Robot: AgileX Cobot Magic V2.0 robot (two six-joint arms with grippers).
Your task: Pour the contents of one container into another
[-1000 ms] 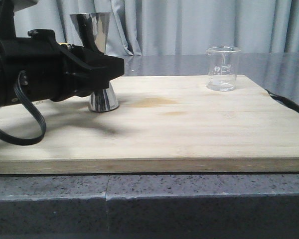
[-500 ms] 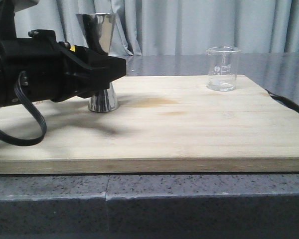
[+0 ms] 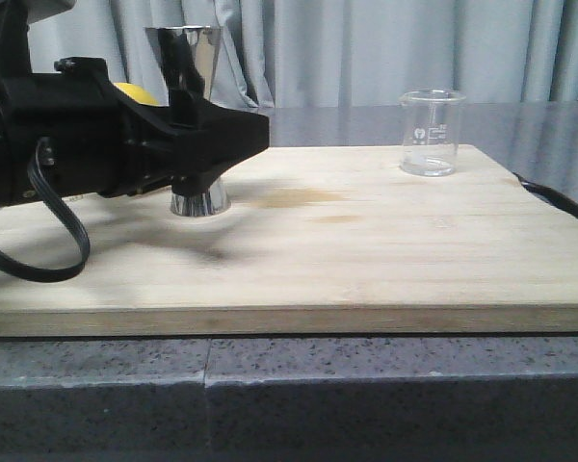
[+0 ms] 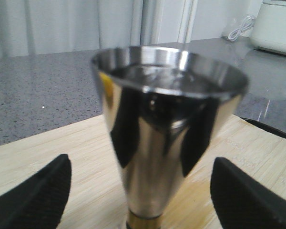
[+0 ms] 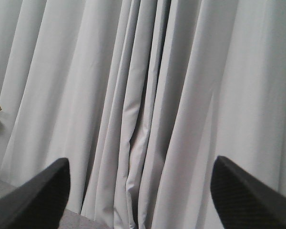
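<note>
**Jigger between spread left fingers, beaker standing apart**

Steel fills the middle of the left wrist view: the hourglass jigger stands upright, its upper cone wide and shiny, a gold-toned band just visible at the lower edge of the frame. The left gripper has its jaws apart, one black finger in the lower left corner and the other in the lower right, with open board showing between each finger and the cone. Neither pad touches the metal.

In the front view the left gripper reaches in from the left edge of the frame at the height of the jigger's waist and covers its middle; the top cone rises above the black body and the base cone rests on the wooden board in the left half of the picture. A sliver of yellow lemon peeks over the arm, upper left.

The glass beaker stands upright near the far edge of the board, right of centre, well apart from the jigger.

The right gripper shows only in its own wrist view, fingers spread in the lower corners, facing grey curtain with nothing between them.
</note>
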